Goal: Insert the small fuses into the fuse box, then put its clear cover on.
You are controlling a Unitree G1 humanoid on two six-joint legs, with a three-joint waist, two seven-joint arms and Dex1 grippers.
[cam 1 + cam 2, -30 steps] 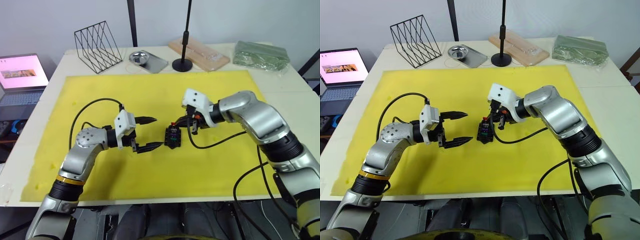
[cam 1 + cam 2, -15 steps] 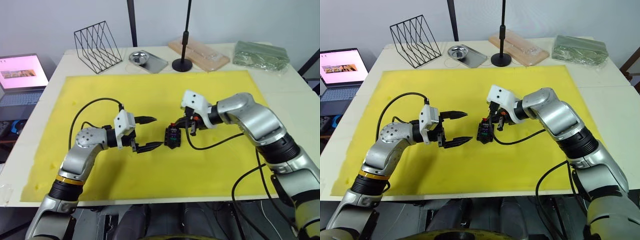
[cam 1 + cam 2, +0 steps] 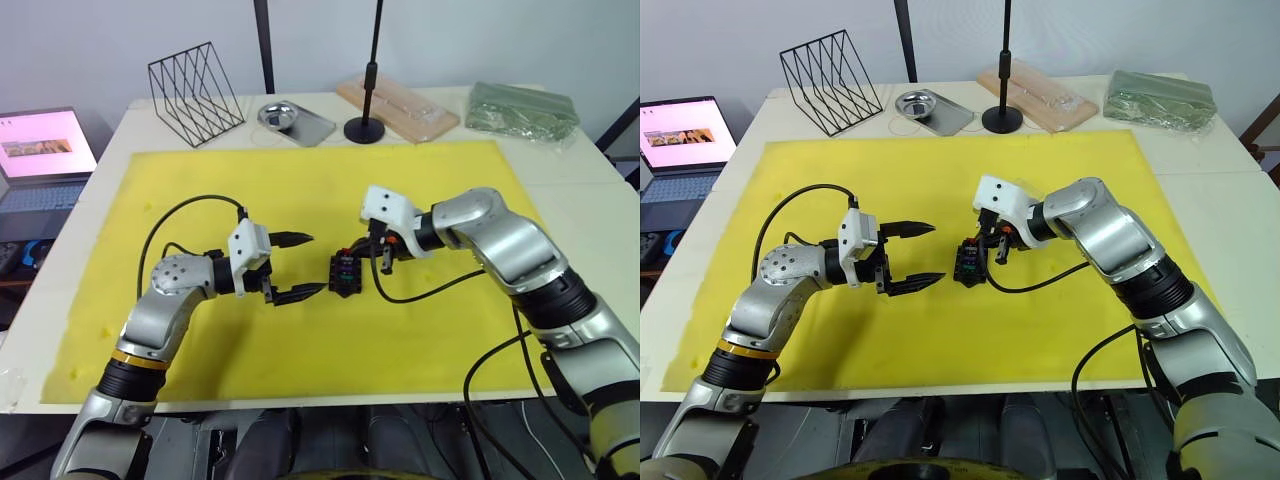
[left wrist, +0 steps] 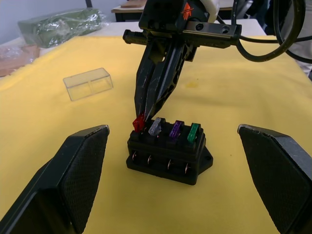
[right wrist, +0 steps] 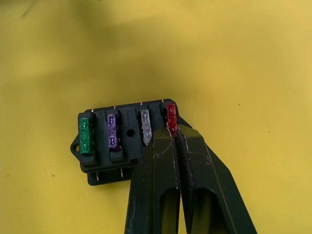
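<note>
the fuse box [image 4: 168, 155] is sitting on the yellow mat [image 3: 330, 180], holding green, purple, grey and red fuses; the right gripper [image 5: 174, 132] is pinching the red fuse [image 5: 171, 115] at the box's end slot; the left gripper [image 3: 298, 266] is hanging spread beside the box; the clear cover [image 4: 88, 83] is lying behind the box.

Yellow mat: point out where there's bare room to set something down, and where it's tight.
Free: the yellow mat between the open left gripper and the metal tray, and the near strip. Crowded: around the fuse box, where the right gripper, shut, presses the red fuse; the clear cover lies just beyond.
</note>
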